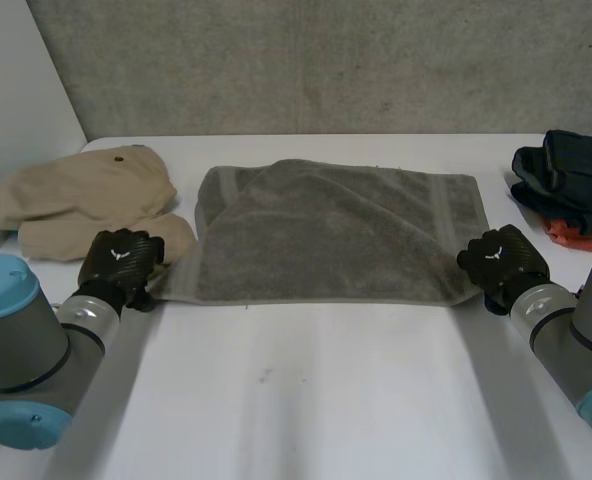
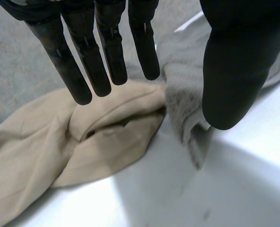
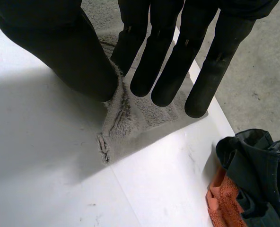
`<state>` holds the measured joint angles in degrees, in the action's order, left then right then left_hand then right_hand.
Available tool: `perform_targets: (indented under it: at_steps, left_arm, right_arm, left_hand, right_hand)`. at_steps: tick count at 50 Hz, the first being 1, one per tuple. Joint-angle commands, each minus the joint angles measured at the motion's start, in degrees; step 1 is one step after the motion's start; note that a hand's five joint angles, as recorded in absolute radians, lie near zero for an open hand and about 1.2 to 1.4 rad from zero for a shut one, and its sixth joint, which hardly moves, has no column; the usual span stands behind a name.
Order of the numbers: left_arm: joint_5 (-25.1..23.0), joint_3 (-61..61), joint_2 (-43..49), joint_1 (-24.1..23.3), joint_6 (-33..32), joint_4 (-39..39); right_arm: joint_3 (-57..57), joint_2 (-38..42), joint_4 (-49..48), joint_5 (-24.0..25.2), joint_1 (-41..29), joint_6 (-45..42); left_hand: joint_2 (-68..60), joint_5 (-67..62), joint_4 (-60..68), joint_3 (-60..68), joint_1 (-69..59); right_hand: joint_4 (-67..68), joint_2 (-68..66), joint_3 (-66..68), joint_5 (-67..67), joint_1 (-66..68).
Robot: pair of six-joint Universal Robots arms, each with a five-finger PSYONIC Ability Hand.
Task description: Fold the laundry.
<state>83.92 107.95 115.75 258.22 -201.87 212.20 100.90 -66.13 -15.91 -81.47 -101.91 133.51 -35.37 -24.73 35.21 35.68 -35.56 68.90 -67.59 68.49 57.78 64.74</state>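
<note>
Bare white table (image 1: 306, 390): nearest, on the wrist side of both hands. This gives room to draw the cloth over.
Left hand (image 1: 121, 258): at the towel's near corner. The fingers (image 2: 107, 61) are straight and spread and the thumb stands apart, straddling the bunched corner without closing on it — probably ready to pinch.
Right hand (image 1: 501, 258): at the other near corner. A raised ridge of pile is squeezed between the thumb and the nearest straight finger (image 3: 130, 52) — a grip for lifting.
Grey towel (image 1: 336, 235): stretches flat between the two hands and beyond their fingertips. One far corner is already turned over, so the fold looks barely begun.
Beige garment (image 1: 76, 195): under and beyond the left fingertips, touching the towel's corner and easily snagged.
Dark garments (image 1: 566, 175) on an orange cloth (image 1: 566, 232): beside and beyond the right hand, apart from the towel, waiting their turn.
</note>
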Motion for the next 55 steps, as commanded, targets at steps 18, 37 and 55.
perform_targets:
  at_steps: [18,37,55]
  left_arm:
    - [-0.08,-10.48,9.57,0.09,-0.19,-4.42]
    - [-0.16,-12.24,10.02,-0.08,1.92,-8.47]
    - [-1.48,-16.37,10.63,-1.49,4.73,-8.56]
  right_arm:
    - [-0.26,0.82,-0.44,-0.18,0.13,0.0]
    - [-0.35,0.74,-0.44,-0.35,0.13,-0.09]
    - [-0.7,1.61,-0.53,-0.35,0.13,-0.09]
  left_hand:
    - [-15.54,-16.18,15.7,15.23,-15.35]
    - [-11.35,-11.99,11.5,11.03,-11.15]
    - [-12.85,-13.49,13.01,12.53,-12.65]
  right_hand:
    - [11.1,-12.41,11.51,12.22,15.26]
    - [11.1,-12.41,11.51,12.22,15.26]
    - [11.1,-12.41,11.51,12.22,15.26]
